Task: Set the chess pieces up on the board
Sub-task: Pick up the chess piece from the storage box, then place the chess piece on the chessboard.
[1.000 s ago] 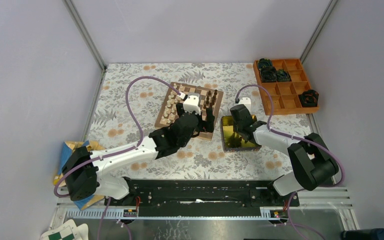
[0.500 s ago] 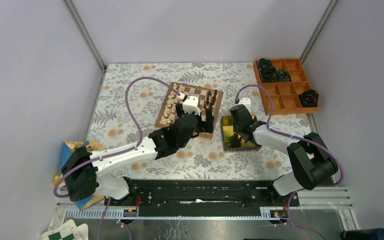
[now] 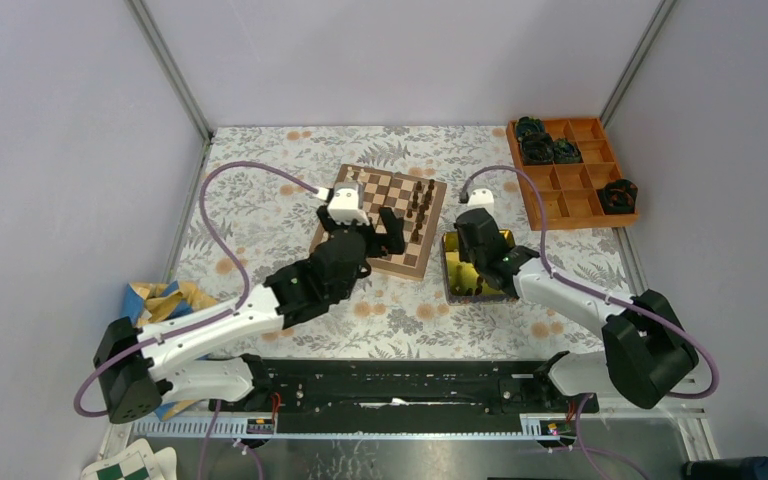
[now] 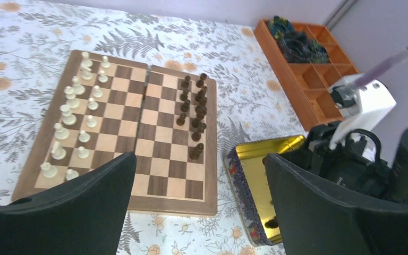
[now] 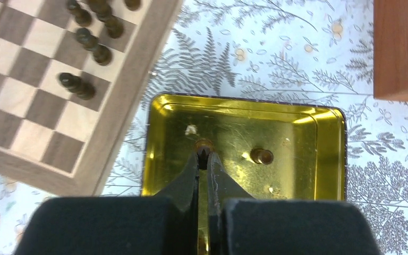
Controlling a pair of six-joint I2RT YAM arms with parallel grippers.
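The board (image 4: 154, 204) lies mid-table, also in the top view (image 3: 390, 185). Cream chess pieces (image 4: 65, 114) stand in two columns on its left side, and dark chess pieces (image 4: 197, 110) on its right side. My left gripper (image 4: 199, 162) hangs wide open and empty above the board's near edge (image 3: 385, 232). My right gripper (image 5: 203, 154) is down in the shiny yellow tin (image 5: 324, 114), shut on a small dark chess piece (image 5: 203, 146). Another dark piece (image 5: 261, 155) lies in the tin to its right.
An orange compartment tray (image 3: 570, 185) with black gear-like lumps (image 3: 545, 140) stands at the back right. The tin (image 3: 505, 240) sits just right of the board. A blue-and-yellow object (image 3: 155, 300) lies at the left, and a green-and-white checkered sheet (image 3: 130, 465) at the bottom left.
My left arm has pulled back and to the left, uncovering the board's right half. My right gripper has stayed in the tin.
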